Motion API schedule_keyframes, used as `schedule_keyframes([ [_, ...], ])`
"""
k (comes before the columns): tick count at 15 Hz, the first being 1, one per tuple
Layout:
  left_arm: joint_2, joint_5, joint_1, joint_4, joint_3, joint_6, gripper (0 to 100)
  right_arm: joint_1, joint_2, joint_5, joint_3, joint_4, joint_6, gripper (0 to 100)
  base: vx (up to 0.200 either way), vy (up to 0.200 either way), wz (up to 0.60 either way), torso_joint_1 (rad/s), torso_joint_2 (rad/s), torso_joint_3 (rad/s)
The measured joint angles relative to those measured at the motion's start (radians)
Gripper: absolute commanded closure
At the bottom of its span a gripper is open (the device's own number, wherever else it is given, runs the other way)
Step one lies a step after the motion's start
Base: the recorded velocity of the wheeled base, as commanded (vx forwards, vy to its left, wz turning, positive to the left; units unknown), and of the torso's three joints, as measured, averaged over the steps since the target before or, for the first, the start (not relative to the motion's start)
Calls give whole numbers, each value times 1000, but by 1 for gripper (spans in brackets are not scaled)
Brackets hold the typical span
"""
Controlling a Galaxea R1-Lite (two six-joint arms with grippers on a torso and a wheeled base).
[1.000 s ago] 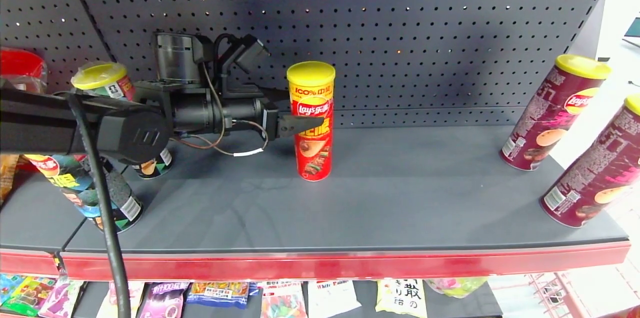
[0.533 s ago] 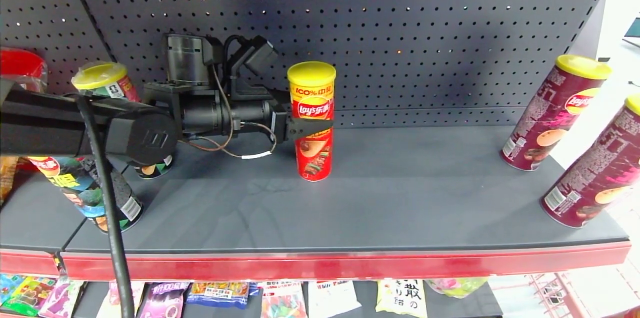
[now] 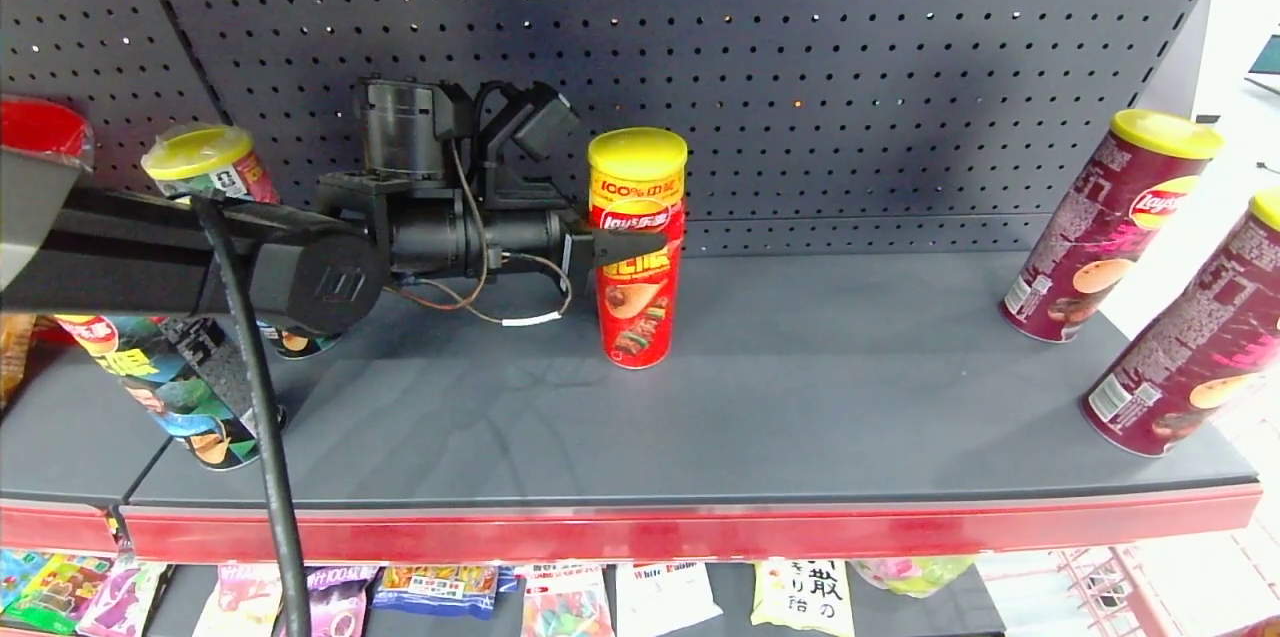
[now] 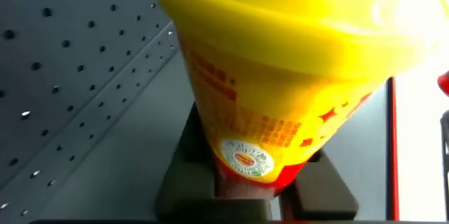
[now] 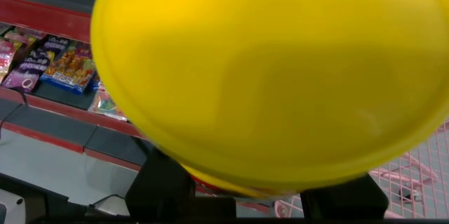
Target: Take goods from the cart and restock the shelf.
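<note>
The left claw (image 3: 632, 239) is closed on the red can (image 3: 638, 262), one finger across its front about mid-height, the other behind it. In the left wrist view its dark fingers (image 4: 184, 182) clamp the can from both sides. The red can stands upright about mid-shelf (image 3: 800, 397), near the pegboard (image 3: 800, 67); whether its base rests on the board I cannot tell.

The right claw (image 5: 256, 199) grips a second can (image 5: 273, 76), whose yellow lid faces the camera, with the pink cart (image 5: 414, 175) beyond.

To the left of the red can, behind the arm, stand two patterned cans (image 3: 205, 167). Well to its right two maroon cans (image 3: 1110, 227) lean near the shelf's end. Snack bags (image 3: 560, 597) lie on the level below.
</note>
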Motion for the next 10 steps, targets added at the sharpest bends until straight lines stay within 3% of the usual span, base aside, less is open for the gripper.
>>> schedule_keyframes([
  [4, -80, 0, -40, -3, 117, -40, 100, 0, 2, 0, -1, -1, 0, 100, 0, 0, 0, 0, 0, 0],
  [7, -170, 6, -68, -19, 262, -51, 100, 1, 4, 1, -2, -3, 0, 100, 0, 0, 0, 0, 0, 0],
  [10, -220, 16, -85, -53, 330, -61, 100, 1, 5, 5, -2, -2, 0, 100, 0, 0, 0, 0, 0, 0],
])
